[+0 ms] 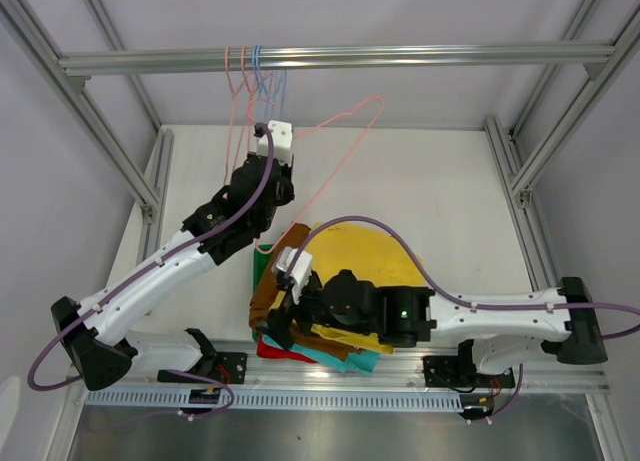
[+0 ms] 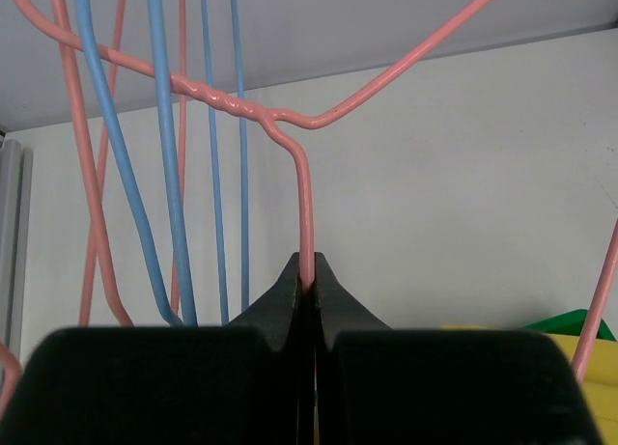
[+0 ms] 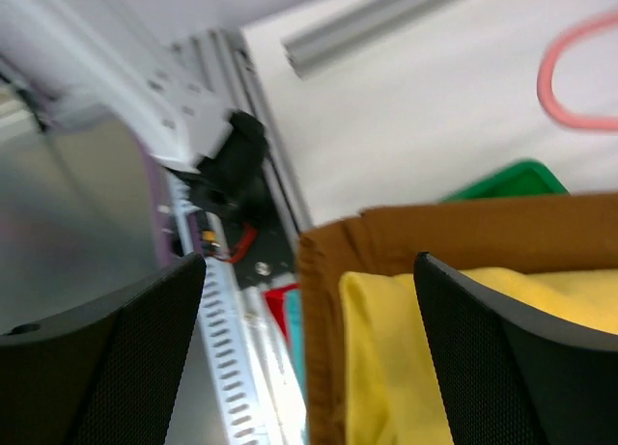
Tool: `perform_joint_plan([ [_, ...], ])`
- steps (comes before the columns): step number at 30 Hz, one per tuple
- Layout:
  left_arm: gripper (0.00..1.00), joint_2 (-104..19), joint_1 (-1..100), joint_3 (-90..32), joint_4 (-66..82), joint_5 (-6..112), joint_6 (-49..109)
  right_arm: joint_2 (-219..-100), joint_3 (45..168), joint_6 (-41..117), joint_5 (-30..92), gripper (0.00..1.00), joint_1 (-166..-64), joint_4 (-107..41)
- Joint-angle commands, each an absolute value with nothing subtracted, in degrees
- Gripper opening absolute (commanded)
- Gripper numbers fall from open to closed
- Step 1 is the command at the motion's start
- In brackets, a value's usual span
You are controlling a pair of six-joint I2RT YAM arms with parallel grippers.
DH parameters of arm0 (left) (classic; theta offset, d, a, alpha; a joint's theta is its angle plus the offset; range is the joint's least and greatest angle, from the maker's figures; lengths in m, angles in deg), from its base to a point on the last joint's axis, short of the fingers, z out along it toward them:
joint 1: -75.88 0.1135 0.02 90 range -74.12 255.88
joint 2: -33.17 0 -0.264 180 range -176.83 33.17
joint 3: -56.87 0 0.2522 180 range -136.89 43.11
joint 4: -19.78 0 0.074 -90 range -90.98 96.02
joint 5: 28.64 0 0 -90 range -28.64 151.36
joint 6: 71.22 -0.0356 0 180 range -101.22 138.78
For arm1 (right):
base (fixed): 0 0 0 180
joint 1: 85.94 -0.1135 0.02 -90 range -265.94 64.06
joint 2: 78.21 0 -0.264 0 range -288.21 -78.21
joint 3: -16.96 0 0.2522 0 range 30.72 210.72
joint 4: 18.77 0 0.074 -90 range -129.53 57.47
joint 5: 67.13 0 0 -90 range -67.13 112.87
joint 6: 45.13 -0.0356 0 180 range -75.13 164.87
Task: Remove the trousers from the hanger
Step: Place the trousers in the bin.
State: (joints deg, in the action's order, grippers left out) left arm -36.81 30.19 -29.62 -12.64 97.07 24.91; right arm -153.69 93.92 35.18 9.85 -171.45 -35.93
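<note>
Pink wire hanger (image 1: 345, 131), from above, pinched high by left gripper (image 1: 272, 131); trousers (image 1: 300, 346) heaped at near table (image 1: 450, 181) edge under right gripper (image 1: 280, 321). From left wrist only: jaws clenched on wire stem. From right wrist only: fingers (image 3: 126, 348) spread, holding nothing, above yellow pair (image 3: 406, 368) lying on brown pair (image 3: 463, 228). Lift straight up, dragging no cloth.

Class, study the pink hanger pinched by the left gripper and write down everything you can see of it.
The pink hanger is thin, smooth wire, with a twisted neck where its strands join. The left gripper is shut on the strand just below that twist. Seen from above, it is held tilted off the top rail beside blue hangers, one rounded corner pointing out to the right. No cloth shows on it.
</note>
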Motion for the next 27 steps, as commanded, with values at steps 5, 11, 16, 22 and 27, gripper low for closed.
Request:
perform_joint_plan([
  [5,0.00,-35.83,30.71,-29.58,-11.65,96.26,26.17,-137.82,96.39,37.48,3.73,0.88,-173.22,-39.37],
  [11,0.01,-35.04,30.71,-29.49,-11.65,95.38,26.43,-132.17,89.27,37.50,-4.03,0.85,-165.86,-40.09],
  [16,0.01,-34.77,30.62,-29.49,-11.82,94.50,26.78,-134.27,79.36,32.06,-0.79,0.85,-161.00,-36.58],
  [22,0.00,-34.60,30.62,-29.49,-12.00,93.53,26.96,-137.09,67.40,23.79,1.69,0.83,-161.52,-28.76],
  [27,0.00,-34.60,30.62,-29.75,-12.53,92.30,27.48,-135.08,69.82,23.86,-2.52,0.86,-163.90,-32.25],
])
